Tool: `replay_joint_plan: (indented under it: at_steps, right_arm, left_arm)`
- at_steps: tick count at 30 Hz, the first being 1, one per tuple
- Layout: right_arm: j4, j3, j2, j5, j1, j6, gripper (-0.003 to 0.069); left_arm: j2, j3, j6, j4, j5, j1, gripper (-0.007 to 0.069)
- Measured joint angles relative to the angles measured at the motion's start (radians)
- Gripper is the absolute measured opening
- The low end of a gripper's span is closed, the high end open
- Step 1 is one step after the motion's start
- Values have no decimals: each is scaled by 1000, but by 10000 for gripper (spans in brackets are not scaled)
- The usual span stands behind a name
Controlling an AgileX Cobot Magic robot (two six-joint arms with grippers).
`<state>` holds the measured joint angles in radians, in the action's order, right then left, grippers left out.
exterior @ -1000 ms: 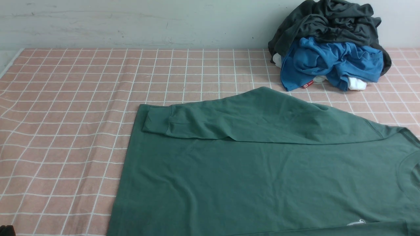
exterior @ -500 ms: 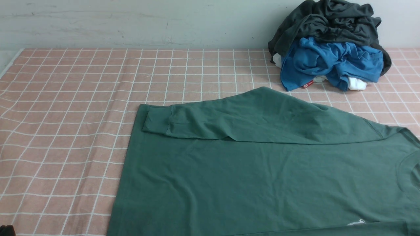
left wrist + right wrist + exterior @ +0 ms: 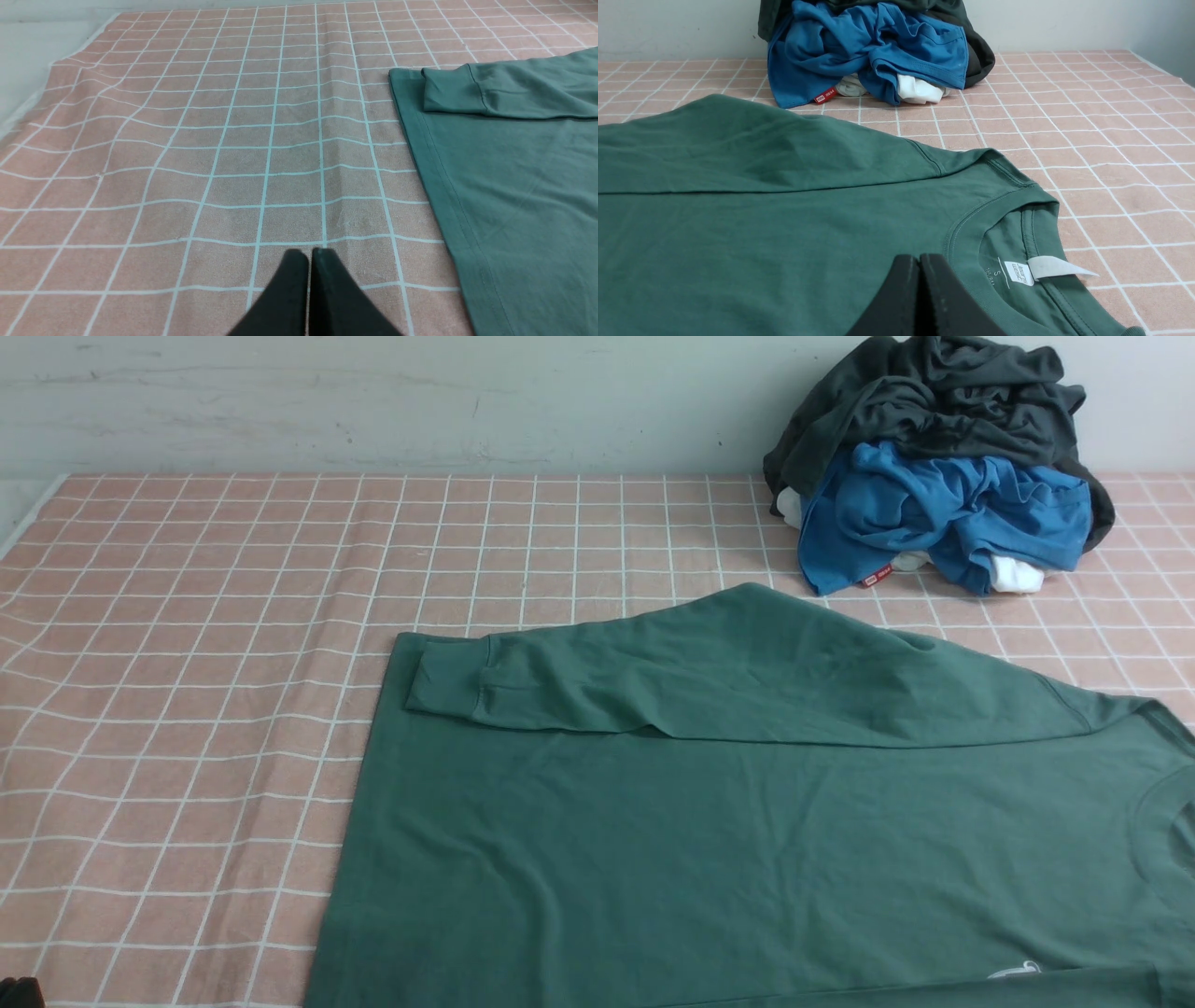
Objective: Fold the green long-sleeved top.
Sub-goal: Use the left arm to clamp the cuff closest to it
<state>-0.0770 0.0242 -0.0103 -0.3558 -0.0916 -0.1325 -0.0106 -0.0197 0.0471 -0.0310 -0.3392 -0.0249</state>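
Far sleeve [image 3: 700,681] already lies across the big dark green cotton long-sleeved top [image 3: 747,840], which sits flat on the pink checked cloth [image 3: 187,709]. I'd open both jaws first, then pinch matching edges and lift evenly. The left gripper [image 3: 309,255] is closed and empty, over bare cloth just beside the hem [image 3: 420,140]. The right gripper [image 3: 920,260] is closed and empty too, over the body near the collar [image 3: 971,224].

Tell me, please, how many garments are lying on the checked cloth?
4: the green long-sleeved top spread flat in front; by the far wall, a dark grey garment heaped over a blue garment, with white fabric beneath. More may be hidden underneath.
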Motion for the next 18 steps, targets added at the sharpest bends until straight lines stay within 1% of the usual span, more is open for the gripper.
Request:
replay_joint_plan:
  at_steps: [4,8,15,17,18]
  right_arm:
    - [12,0,0,0,0,-1,-14]
    - [58,-1,0,0,0,-2,-14]
    - [68,-1,0,0,0,-3,-14]
    - [68,-1,0,0,0,-3,-14]
    - [69,-1,0,0,0,-3,-14]
  left_arm:
    - [0,0,1,7,0,0,-3]
    - [0,0,1,23,0,0,-3]
    - [0,0,1,24,0,0,-3]
    - [0,0,-19,7,0,0,-3]
    - [0,0,-38,-22,0,0,-3]
